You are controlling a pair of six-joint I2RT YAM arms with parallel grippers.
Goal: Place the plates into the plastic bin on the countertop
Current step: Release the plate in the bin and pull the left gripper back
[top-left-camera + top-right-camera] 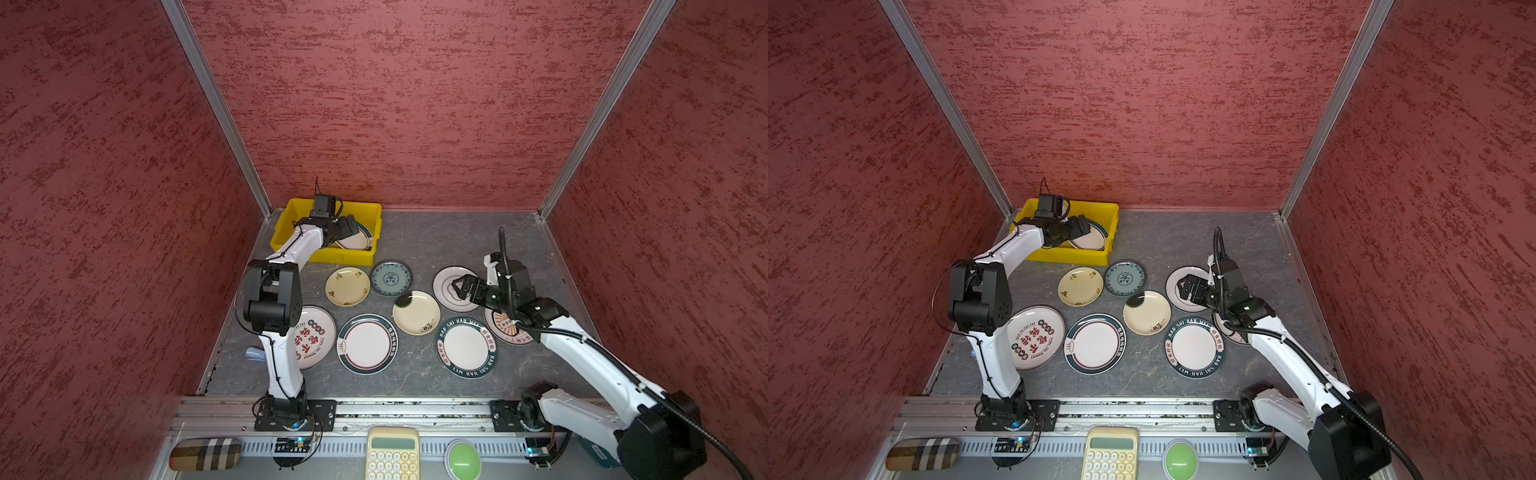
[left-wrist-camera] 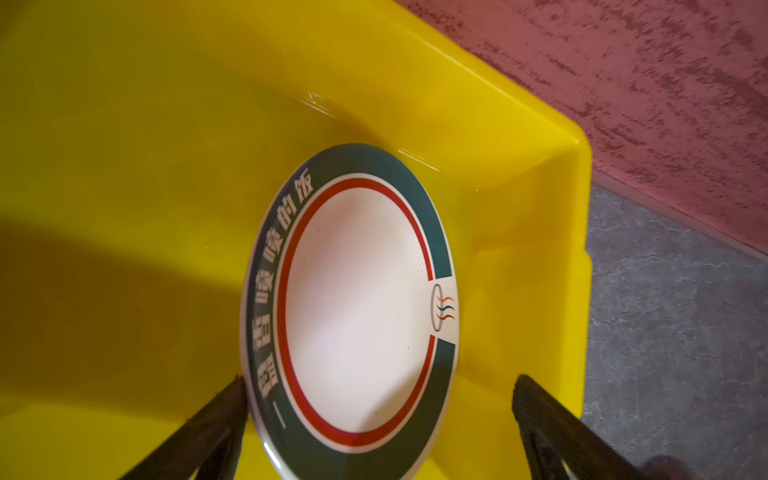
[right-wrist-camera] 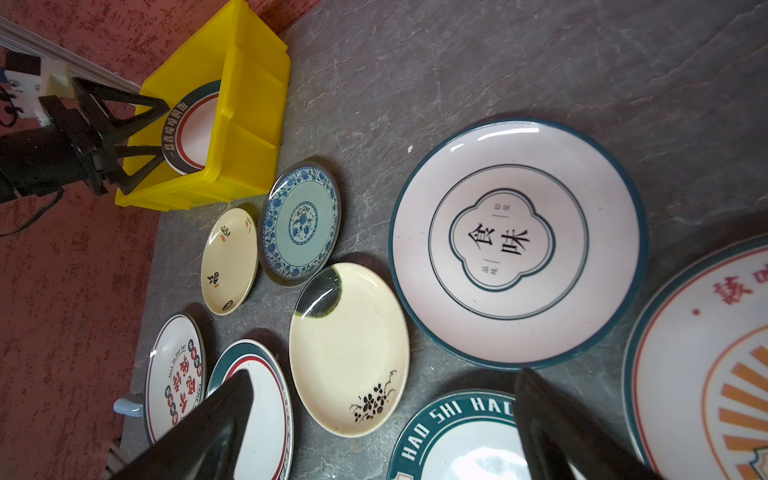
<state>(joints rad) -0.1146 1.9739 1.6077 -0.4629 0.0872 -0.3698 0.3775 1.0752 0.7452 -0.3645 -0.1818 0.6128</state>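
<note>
Top view: plastic bin (image 1: 365, 208) stood at back of countertop (image 1: 436, 241); green-rimmed plate (image 1: 358, 242) lay inside, other plates (image 1: 366, 344) outside; left gripper (image 1: 352, 227) hung over it
Left wrist: jaws wide, plate loose, seemingly tilted; a finger could snag its rim on withdrawal
Right wrist: right gripper (image 3: 384, 374) wide, empty, above quatrefoil plate (image 3: 515, 245); its shallow rim might slip

I read HAO SHI HAO WEI round the dark green-rimmed plate (image 1: 466, 348), 食味 at the centre of the teal-edged plate (image 3: 517, 243), white characters ending 的饭 on the red-ringed plate (image 2: 357, 303) in the yellow bin (image 2: 519, 166)
</note>
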